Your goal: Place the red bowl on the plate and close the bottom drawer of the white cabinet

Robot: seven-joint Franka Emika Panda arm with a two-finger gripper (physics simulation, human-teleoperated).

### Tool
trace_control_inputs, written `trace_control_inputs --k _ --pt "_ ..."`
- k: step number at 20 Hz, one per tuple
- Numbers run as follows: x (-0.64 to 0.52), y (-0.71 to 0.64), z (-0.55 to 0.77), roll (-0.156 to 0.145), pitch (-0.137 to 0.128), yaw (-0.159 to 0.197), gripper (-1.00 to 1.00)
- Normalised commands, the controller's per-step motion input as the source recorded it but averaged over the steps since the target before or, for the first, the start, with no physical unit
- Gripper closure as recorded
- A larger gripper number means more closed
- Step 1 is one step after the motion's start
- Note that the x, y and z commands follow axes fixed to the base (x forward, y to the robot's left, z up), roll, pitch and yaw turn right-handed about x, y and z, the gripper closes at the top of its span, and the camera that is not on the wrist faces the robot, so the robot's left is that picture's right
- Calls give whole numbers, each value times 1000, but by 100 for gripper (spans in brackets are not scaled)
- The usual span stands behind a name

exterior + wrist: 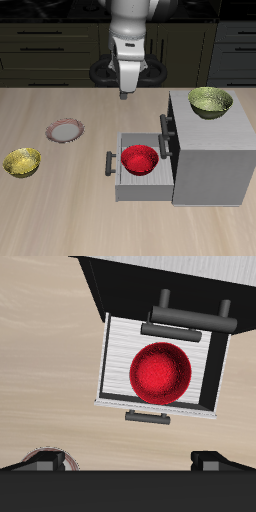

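Glossy and bright red, the small round red bowl (140, 159) (163, 372) sits inside the bottom drawer (125, 185) (113, 364) of the white box-shaped cabinet (212, 160), a shallow pale grey tray that we see pulled out toward the plate's side of the bench, its dark bar handle (110, 163) (148, 417) facing away from the cabinet body. We find the small flat plate (65, 130) with its pale centre and reddish-brown rim lying on the light wooden bench (60, 210), well apart from the cabinet and bare. One yellow-green bowl (210, 101) rests on the cabinet's top; another yellow-green bowl (22, 162) lies near the plate. Our tool (124, 94) hangs above the bench near the open drawer, fingers parted and gripping nothing.
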Motion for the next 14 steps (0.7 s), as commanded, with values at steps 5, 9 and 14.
trace_control_inputs --k 5,9,14 --pt "133 349 -64 43 1 8 -100" --pt "124 272 -66 34 18 -23 -100" --pt "82 175 -84 25 11 3 -100"
